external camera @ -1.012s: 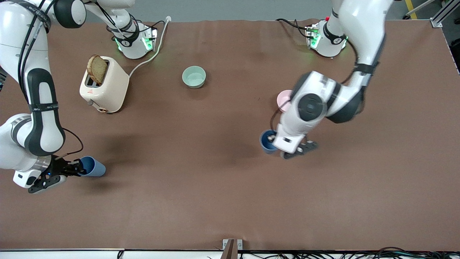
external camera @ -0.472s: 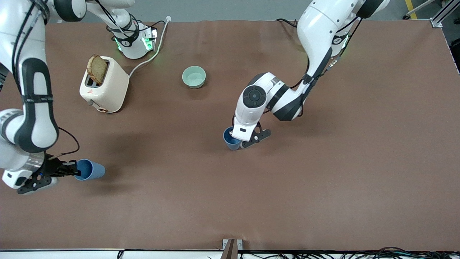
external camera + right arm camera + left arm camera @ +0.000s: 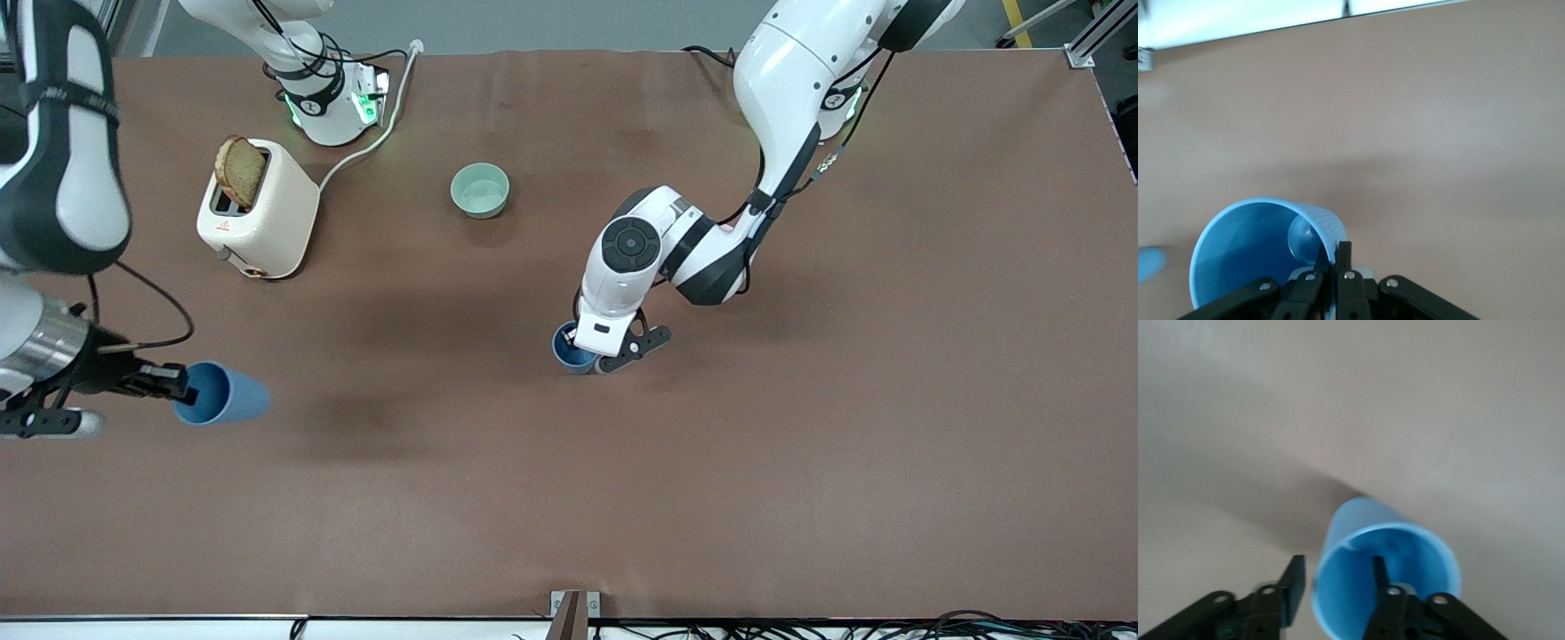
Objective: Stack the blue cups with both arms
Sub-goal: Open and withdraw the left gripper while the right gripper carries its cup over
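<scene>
One blue cup (image 3: 566,348) stands upright on the table near its middle. My left gripper (image 3: 583,347) is open over its rim. In the left wrist view one finger (image 3: 1379,577) is inside the cup (image 3: 1405,550) and the other finger (image 3: 1295,583) is outside, clear of the wall; the gripper (image 3: 1337,564) straddles the rim. My right gripper (image 3: 180,388) is shut on the rim of the other blue cup (image 3: 224,405) and holds it tilted on its side above the table at the right arm's end. In the right wrist view the gripper (image 3: 1337,251) pinches the cup's wall (image 3: 1245,253).
A cream toaster (image 3: 258,213) with a slice of bread (image 3: 240,171) stands near the right arm's base, its cable (image 3: 378,124) running to the table's edge. A pale green bowl (image 3: 480,190) sits farther from the front camera than the standing cup. The pink bowl is hidden by the left arm.
My left arm carried its cup toward the table's middle, then stopped there. My right gripper has risen with its cup, which now shows larger and more tilted.
</scene>
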You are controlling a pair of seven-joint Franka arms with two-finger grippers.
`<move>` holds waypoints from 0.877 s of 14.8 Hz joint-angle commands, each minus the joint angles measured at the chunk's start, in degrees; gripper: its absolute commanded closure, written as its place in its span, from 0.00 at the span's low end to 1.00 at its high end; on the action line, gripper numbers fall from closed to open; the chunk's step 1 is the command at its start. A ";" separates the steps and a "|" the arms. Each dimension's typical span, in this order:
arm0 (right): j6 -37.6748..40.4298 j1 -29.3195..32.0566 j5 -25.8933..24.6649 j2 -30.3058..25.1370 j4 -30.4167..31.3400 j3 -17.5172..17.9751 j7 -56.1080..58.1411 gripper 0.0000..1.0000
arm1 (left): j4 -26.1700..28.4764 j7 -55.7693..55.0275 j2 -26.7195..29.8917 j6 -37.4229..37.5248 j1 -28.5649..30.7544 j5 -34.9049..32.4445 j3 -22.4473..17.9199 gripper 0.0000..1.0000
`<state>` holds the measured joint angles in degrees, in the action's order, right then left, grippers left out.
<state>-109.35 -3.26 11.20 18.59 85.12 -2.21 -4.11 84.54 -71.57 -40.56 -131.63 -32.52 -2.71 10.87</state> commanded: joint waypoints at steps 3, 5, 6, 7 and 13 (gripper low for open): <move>0.11 2.21 -1.88 -4.26 2.59 14.39 -24.05 0.99 | -2.45 7.97 10.56 12.94 8.76 -0.90 0.47 0.00; -2.52 2.21 -5.12 -4.00 2.59 20.46 -32.94 0.99 | -2.45 16.51 15.92 19.45 12.73 -0.45 0.56 0.00; -3.32 2.21 -6.87 -4.00 2.68 23.27 -38.11 0.99 | -2.45 20.12 18.39 21.92 14.57 -0.63 0.47 0.00; -3.85 2.12 -8.11 -4.00 2.77 25.21 -42.17 0.99 | -2.45 23.28 20.33 24.12 16.51 -0.72 0.39 0.00; -12.02 0.46 -19.66 -1.72 7.50 36.20 -59.04 1.00 | -2.54 44.91 31.40 33.09 28.11 -0.81 0.30 0.00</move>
<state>-118.71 -2.95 -0.57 16.06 89.63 29.84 -55.58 80.01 -31.13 -13.82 -100.66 -6.52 -3.12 10.84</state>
